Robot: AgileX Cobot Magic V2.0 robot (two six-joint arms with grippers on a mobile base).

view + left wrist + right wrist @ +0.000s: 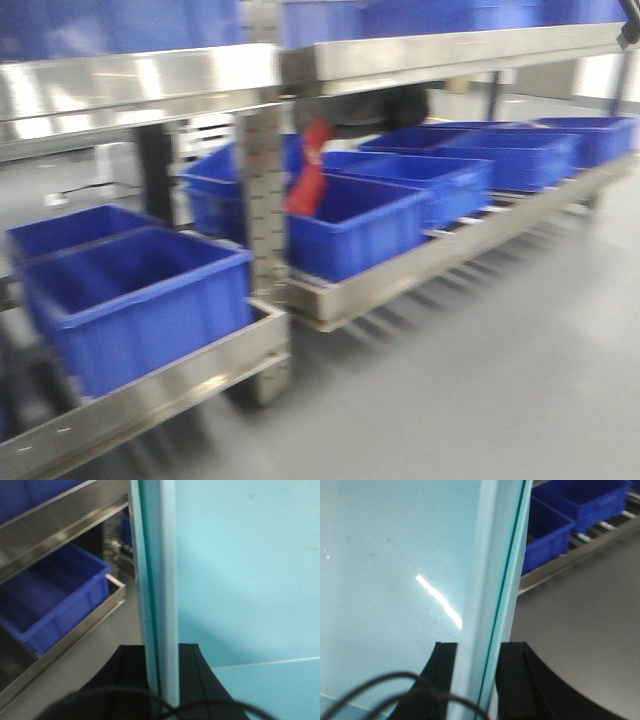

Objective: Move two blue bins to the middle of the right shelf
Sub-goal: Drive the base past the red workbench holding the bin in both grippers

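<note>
The two blue bins are pale cyan and fill both wrist views; they do not show in the front view. Their rim shows two thin walls with a dark seam between, as if nested. My left gripper is shut on that rim, one black finger on each side. My right gripper is shut on the opposite rim, with the bins' smooth inner wall to its left. The right shelf has a steel level across the top of the front view.
Several dark blue bins stand in a row on the low steel level ahead. Another dark blue bin sits on the left shelf. A steel post parts the shelves, with a red object beside it. Grey floor lies in front.
</note>
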